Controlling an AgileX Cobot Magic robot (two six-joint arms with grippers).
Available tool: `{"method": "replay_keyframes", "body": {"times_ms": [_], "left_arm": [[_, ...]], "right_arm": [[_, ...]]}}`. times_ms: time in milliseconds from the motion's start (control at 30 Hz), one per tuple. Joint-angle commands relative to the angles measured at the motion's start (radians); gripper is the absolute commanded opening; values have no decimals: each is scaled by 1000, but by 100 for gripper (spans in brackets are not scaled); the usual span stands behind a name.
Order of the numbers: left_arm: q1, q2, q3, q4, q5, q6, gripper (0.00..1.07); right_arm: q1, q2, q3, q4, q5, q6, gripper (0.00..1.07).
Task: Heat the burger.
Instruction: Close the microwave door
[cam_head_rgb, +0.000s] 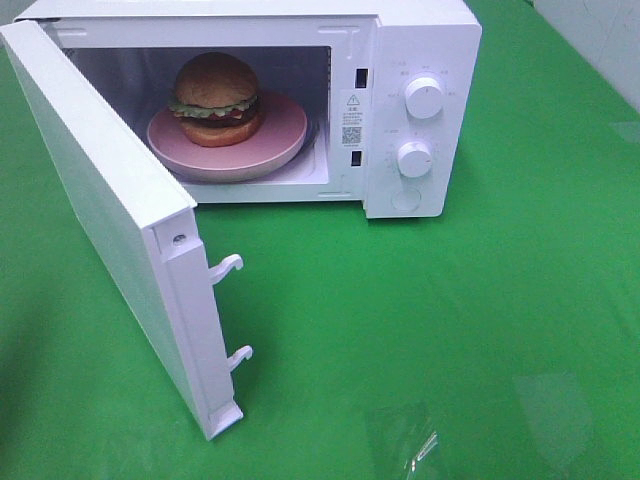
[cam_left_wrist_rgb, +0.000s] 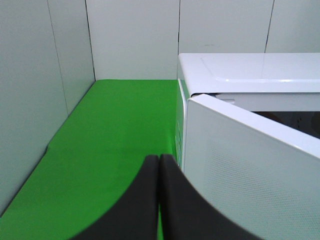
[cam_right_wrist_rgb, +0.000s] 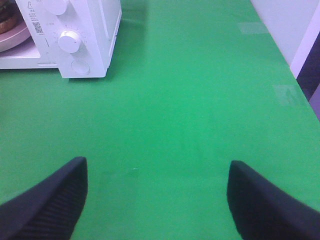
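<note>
Burger (cam_head_rgb: 216, 98) sat on pink plate (cam_head_rgb: 272, 150) inside microwave (cam_head_rgb: 425, 45) at upper centre, door (cam_head_rgb: 100, 220) hung wide open, left gripper (cam_left_wrist_rgb: 159, 159) pinched closed, right gripper (cam_right_wrist_rgb: 157, 162) spread wide above green cloth (cam_right_wrist_rgb: 200, 100).

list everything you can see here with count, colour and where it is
microwave: 1, white, back of table
door: 1, white, swung open on the microwave's left
burger: 1, brown buns with green lettuce, on plate
plate: 1, pink, inside microwave
knobs: 2, white, microwave's right panel, one above the other
table: 1, green, under it all
left gripper: 1, black, shut, near the door's outer side
right gripper: 1, black, open, above table, apart from microwave
</note>
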Motion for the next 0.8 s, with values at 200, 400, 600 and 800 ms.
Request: {"method": "replay_keyframes", "body": {"times_ms": [200, 400, 600, 800], "left_arm": [[0, 128, 28, 36, -147, -1, 0], [0, 251, 28, 189, -284, -122, 0], [0, 340, 28, 395, -384, -269, 0], [0, 439, 28, 533, -485, -359, 0]], "right_arm": [[-4, -23, 2, 1, -14, -9, 76], [-4, -23, 2, 1, -14, -9, 76], [-4, -23, 2, 1, -14, -9, 76], [-4, -23, 2, 1, -14, -9, 76]]}}
